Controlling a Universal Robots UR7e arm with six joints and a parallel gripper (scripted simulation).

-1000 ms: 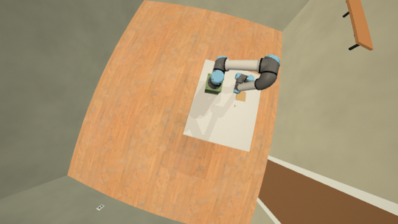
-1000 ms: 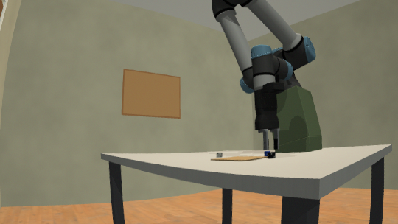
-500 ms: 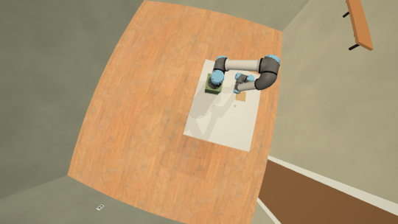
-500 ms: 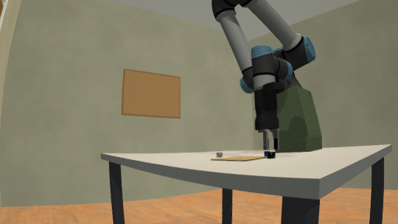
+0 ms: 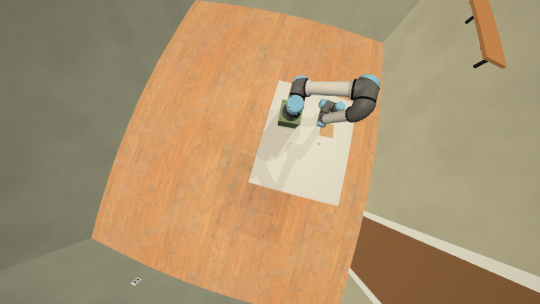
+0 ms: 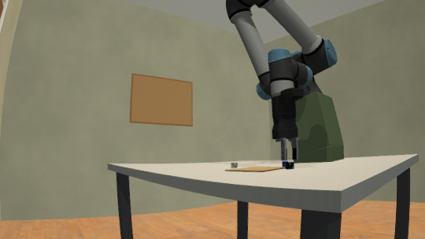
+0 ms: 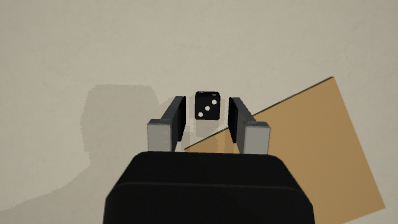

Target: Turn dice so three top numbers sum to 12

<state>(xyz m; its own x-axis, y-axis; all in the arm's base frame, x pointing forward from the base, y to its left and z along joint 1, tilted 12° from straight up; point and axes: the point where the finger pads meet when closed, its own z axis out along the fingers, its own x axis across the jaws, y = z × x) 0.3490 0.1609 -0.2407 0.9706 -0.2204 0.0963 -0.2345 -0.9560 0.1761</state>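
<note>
A black die (image 7: 207, 105) with three white pips on top lies on the pale table, just off the corner of the tan mat (image 7: 305, 150). My gripper (image 7: 207, 110) is open and hangs right over this die, one finger on each side with gaps, touching nothing. In the side view the fingers (image 6: 288, 154) end just above the black die (image 6: 290, 165). A small blue die (image 6: 283, 163) shows beside it in that view. A grey die (image 6: 234, 165) lies on the table beyond the mat's (image 6: 256, 169) far end. From above the mat (image 5: 327, 131) shows partly under the arm.
The green robot base (image 6: 320, 130) stands close behind the gripper. The table edge (image 6: 275, 189) runs in front of the mat. A cork board (image 6: 161, 100) hangs on the far wall.
</note>
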